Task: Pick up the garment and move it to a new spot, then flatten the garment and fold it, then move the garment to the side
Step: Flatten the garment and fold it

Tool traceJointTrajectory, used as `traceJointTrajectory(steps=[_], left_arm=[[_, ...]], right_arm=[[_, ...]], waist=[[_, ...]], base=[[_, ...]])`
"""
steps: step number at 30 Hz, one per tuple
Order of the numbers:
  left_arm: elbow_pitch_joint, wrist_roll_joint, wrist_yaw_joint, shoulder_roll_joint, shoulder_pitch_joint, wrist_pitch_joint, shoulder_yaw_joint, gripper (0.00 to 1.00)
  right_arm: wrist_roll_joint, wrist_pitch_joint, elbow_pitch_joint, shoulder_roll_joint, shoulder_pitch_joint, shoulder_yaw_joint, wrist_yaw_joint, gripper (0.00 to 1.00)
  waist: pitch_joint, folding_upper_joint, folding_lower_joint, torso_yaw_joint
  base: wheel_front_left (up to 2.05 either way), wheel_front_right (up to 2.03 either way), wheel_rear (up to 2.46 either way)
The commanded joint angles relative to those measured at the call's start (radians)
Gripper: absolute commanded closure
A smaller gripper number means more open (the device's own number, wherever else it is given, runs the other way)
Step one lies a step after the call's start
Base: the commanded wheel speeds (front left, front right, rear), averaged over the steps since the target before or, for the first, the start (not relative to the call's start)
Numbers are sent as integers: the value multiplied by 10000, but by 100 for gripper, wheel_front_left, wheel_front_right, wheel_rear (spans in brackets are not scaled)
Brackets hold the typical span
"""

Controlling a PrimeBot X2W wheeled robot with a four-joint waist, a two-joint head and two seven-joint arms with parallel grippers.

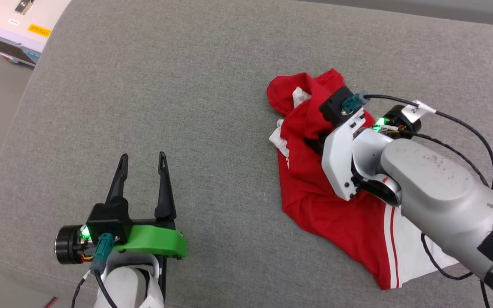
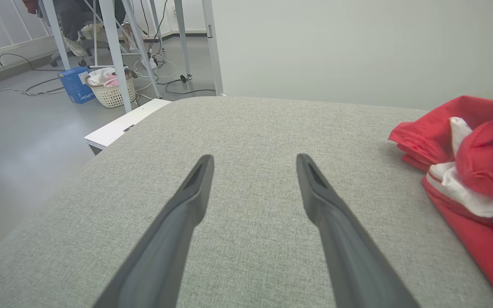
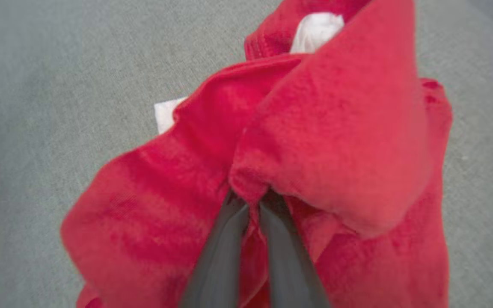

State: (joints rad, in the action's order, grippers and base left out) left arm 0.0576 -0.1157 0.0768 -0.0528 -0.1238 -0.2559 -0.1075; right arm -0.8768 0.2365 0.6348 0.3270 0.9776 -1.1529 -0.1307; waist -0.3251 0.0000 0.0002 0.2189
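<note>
Right pincer (image 3: 250, 201): we have its two dark fingers all but closed, pinching a raised fold of red cloth near the middle of the heap.
Garment (image 1: 315, 205): a red short-sleeved knit jersey with white sleeves and red-and-white stripe trim. It lies crumpled on the cushion at about three o'clock in our head view, with one white sleeve trailing toward five o'clock under our forearm.
Left pincer (image 1: 141, 157): its fingers are spread wide and hold nothing. It sits over bare cushion at seven o'clock, well apart from the garment.
Grey woven cushion (image 1: 186, 85): there is a broad bare stretch from nine to twelve o'clock, room enough for a new spot.
Step in hand: by our judgement, the pick-up before the move.
Doing it well: we hold only one fold, so we should keep the pinch firm. We should lift straight up until the trailing sleeve clears the cushion, then carry it toward ten o'clock. We should set it down low and slowly so the cloth drapes open rather than bunching, with our left pincer ready to take an edge.
</note>
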Motion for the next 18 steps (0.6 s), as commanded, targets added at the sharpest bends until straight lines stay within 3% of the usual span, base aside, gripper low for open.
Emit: traceJointTrajectory(steps=[1, 7, 8, 9, 16, 18], left_arm=[[23, -103, 91, 26, -191, -59, -33, 0], [131, -148, 138, 26, -223, -59, -74, 0], [143, -134, 140, 26, -201, -59, -57, 0], [158, -105, 140, 26, -154, -59, -14, 0], [126, 156, 67, 26, 318, -59, 402, 0], [85, 219, 50, 26, 461, -59, 486, 0]], right_arm=[[-102, -36, 352, -83, -77, -270, 0, 100], [-405, -666, 1049, -343, -241, -926, 0, 100], [-496, -921, 1018, -362, -254, -941, 0, 73], [-615, -1263, 922, -363, -275, -954, 0, 3], [-717, -4217, 279, 373, -547, -395, 0, 0], [-611, -4612, 135, 627, -709, -62, 0, 0]], waist=[[-53, 0, -2, 31], [99, 0, -2, 47], [169, 0, -2, 31], [273, 0, -2, -1], [1059, 0, -2, -310], [1238, 0, -2, -423]], base=[[0, 0, 0], [0, 0, 0], [0, 0, 0], [0, 0, 0], [0, 0, 0], [0, 0, 0]])
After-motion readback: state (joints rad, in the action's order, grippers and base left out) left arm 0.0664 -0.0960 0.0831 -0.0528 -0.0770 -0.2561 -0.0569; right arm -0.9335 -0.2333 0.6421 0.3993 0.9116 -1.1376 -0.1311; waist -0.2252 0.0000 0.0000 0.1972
